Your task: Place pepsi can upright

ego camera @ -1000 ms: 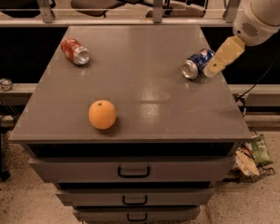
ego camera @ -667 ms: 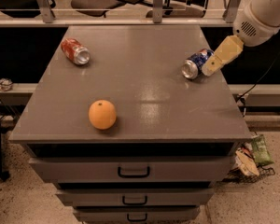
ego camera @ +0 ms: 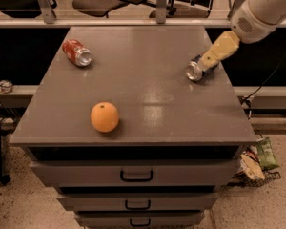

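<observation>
At the right rear of the grey cabinet top (ego camera: 148, 75), the pepsi can (ego camera: 196, 69) lies on its side, a small dark blue cylinder whose round silver end faces the front left and catches the light. The gripper (ego camera: 212, 58) comes down to it at a slant from the upper right: a tan, smooth, tapered piece that hangs from the arm's rounded white housing (ego camera: 260, 11), with its tip in the air above the can. This view does not show whether the claw is open or closed. The cabinet top is a flat, matte slab with a dull sheen near its middle and squared edges. At the left rear, well apart from the blue can, a red-orange can (ego camera: 77, 52) also lies on its side, its silver end turned to the front right. Near the front left sits an orange (ego camera: 104, 117), round and dimpled, alone on the surface. Below the top are stacked grey drawers (ego camera: 190, 173), each with a thin dark loop handle at its centre. On the speckled floor to the right of the cabinet, crinkled snack bags (ego camera: 261, 154) lie in a heap.
</observation>
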`<control>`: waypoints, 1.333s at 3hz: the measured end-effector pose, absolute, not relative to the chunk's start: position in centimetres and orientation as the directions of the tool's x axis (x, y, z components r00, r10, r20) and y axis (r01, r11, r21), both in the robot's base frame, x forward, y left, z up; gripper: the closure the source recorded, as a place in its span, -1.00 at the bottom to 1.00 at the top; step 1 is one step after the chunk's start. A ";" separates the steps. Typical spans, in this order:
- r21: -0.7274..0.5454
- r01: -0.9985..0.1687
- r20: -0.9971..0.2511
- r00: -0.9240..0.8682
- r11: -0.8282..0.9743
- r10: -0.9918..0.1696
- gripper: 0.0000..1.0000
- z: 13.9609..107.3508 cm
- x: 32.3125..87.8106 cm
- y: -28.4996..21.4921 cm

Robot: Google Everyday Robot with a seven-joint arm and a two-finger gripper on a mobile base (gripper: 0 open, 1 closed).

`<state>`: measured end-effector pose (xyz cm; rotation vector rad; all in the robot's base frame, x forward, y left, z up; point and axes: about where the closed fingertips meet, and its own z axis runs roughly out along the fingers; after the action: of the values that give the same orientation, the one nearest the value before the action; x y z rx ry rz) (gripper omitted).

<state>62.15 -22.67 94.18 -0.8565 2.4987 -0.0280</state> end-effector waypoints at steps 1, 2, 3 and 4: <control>-0.115 -0.470 -0.495 -0.737 0.875 -0.461 -1.00 94.3 65.8 -20.2; -0.013 -0.315 -0.497 -0.821 0.949 -0.279 -1.00 93.5 68.9 -19.4; 0.092 -0.150 -0.437 -0.894 0.984 -0.096 -1.00 91.0 70.2 -18.9; 0.159 0.022 -0.351 -0.933 0.987 0.077 -1.00 88.6 70.6 -17.6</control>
<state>70.57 -17.62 88.65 0.0711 2.7684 0.2153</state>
